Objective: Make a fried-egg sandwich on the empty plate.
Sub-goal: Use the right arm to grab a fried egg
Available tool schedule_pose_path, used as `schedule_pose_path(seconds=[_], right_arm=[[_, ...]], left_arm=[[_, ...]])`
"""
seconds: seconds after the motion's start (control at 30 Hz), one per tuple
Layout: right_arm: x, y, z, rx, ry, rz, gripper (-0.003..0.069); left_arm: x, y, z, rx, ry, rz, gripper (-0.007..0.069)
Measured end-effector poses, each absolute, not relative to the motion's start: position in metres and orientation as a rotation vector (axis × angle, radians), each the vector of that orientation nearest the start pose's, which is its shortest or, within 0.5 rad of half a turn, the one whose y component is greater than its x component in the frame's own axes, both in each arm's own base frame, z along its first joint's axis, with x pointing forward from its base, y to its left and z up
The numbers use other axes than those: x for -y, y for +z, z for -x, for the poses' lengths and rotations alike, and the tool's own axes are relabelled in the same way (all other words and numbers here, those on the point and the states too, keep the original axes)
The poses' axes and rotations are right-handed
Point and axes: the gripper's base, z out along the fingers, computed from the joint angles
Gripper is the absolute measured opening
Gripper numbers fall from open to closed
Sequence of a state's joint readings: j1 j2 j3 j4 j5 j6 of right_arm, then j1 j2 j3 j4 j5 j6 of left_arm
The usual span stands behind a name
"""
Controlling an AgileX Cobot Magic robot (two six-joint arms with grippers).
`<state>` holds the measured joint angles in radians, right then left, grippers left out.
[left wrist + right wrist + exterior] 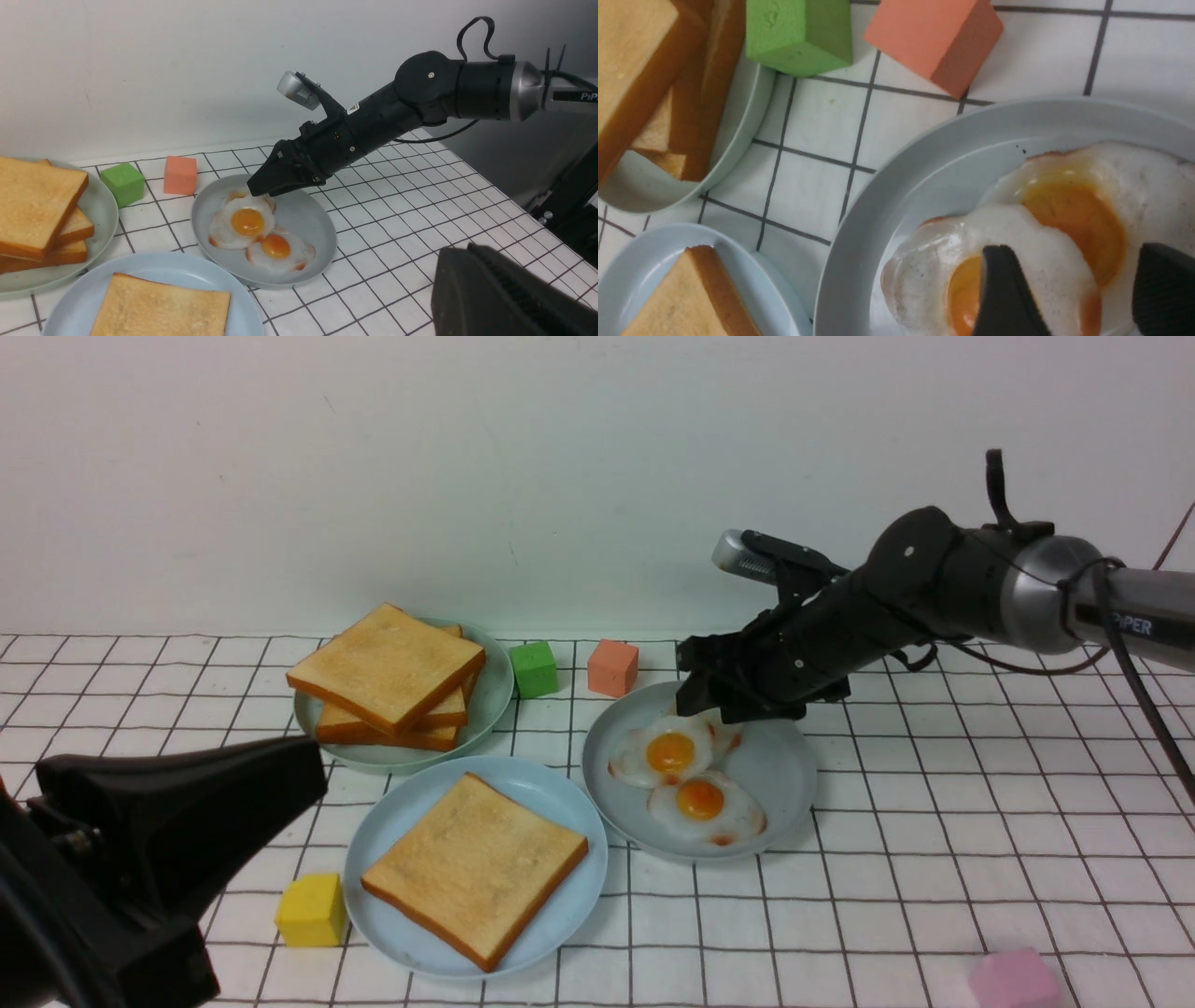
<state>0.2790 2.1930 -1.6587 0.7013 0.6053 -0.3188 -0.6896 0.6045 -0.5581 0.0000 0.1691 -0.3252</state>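
Observation:
The sky-blue plate (pixel 411 803) sits front centre with one toast slice (pixel 476 868) lying flat on it. Overlapping toy fried eggs (pixel 670 751) lie on the grey plate (pixel 784 775) to its right. My right gripper (pixel 695 705) is open, low over the far egg at the back of that plate. In the right wrist view its fingertips (pixel 999 280) straddle the egg white (pixel 1064 275) between two yolks. My left gripper (pixel 313 775) hangs shut and empty at the front left, apart from the plates. It also shows in the left wrist view (pixel 455 249).
A grey-green plate (pixel 495 695) at the back left holds a stack of toast slices (pixel 387 672). A green cube (pixel 533 668) and a salmon cube (pixel 612 666) stand behind the plates. A yellow cube (pixel 311 909) lies front left, a pink cube (pixel 1016 980) front right.

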Motion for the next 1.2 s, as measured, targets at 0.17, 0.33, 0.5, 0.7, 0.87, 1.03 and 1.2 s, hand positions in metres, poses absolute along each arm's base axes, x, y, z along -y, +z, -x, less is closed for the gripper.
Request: schedule_pose_path(seconds=[0.17,0.33,0.5,0.7,0.87,1.03,1.2], right_arm=[[-0.173,0.164,-0.452,-2.562,0.701,0.166,0.0389],[-0.178,0.154,-0.452,-2.578,0.704,0.168,0.0389],[-0.178,0.154,-0.452,-2.578,0.693,0.178,0.037],[-0.178,0.154,-0.452,-2.578,0.688,0.181,0.0268],[-0.177,0.153,-0.452,-2.579,0.685,0.182,0.0162],[-0.171,0.158,-0.452,-2.591,0.711,0.162,0.0127],[-0.16,0.174,-0.45,-2.602,0.763,0.161,0.0085]], left_arm=[[0.083,0.335,-0.1,-1.732,-0.75,-0.319,-0.0013],[0.083,0.335,-0.1,-1.732,-0.75,-0.319,-0.0013],[0.083,0.334,-0.1,-1.735,-0.749,-0.32,-0.0013],[0.083,0.334,-0.1,-1.735,-0.749,-0.32,-0.001],[0.083,0.334,-0.1,-1.736,-0.748,-0.32,-0.0006],[0.083,0.334,-0.1,-1.737,-0.748,-0.32,-0.0002],[0.082,0.333,-0.1,-1.745,-0.745,-0.322,0.0]])
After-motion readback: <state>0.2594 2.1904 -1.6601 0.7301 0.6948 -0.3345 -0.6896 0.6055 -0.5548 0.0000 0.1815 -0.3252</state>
